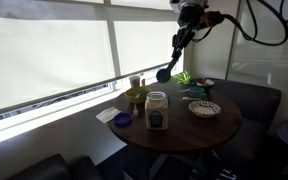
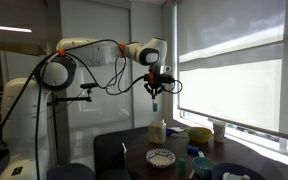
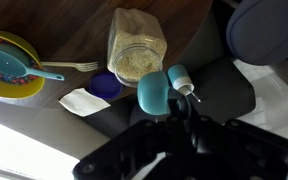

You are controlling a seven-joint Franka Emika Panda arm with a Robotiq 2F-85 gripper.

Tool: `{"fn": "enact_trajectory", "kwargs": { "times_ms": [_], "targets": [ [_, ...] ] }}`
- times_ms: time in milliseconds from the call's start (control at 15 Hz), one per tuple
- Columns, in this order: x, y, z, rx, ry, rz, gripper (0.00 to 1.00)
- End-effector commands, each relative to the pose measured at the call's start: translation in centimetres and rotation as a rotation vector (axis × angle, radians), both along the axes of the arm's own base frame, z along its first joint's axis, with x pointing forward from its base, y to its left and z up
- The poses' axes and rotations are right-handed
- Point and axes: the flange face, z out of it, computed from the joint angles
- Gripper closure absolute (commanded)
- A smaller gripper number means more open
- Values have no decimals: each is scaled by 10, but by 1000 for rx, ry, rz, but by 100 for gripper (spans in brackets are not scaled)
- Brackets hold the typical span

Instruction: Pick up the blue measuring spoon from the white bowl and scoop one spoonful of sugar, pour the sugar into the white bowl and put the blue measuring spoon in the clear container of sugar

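Currently the Franka arm [image 2: 134,50] is reaching out high over the round dark bench [image 1: 179,132], well above everything standing on it. The white bowl [image 1: 205,108] is sitting on the bench near its edge, well apart from the arm's tip, and it is showing a patterned inside in both exterior views. The clear container of sugar [image 1: 156,110] is standing upright near the middle of the bench, near the bowl but not touching it. The wrist view is looking down into its mouth, where the sugar [image 3: 134,62] is showing pale and grainy. A small dark-blue lid [image 3: 106,87] and a white napkin [image 3: 83,100] are lying just beside the container. The end effector [image 1: 172,60] is clenching the handle of the blue measuring spoon [image 1: 164,73], its jaws pressed together around it. The spoon is hanging in the air below the end effector, scoop end lowest, over the container's side of the bench and touching nothing on it. Whether any sugar is lying in the scoop, I cannot tell.
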Motion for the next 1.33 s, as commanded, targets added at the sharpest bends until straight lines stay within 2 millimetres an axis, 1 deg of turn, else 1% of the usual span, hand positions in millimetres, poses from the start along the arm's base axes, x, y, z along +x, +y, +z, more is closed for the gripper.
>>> {"fn": "enact_trajectory", "kwargs": {
  "times_ms": [0, 200, 400, 867, 1267],
  "targets": [
    [2, 1, -5, -10, 7, 11, 98],
    [10, 8, -15, -34, 9, 21, 98],
    [20, 11, -25, -47, 3, 22, 98],
    [34, 20, -53, -87, 30, 33, 98],
    [43, 35, -68, -143, 12, 55, 98]
  ]
}}
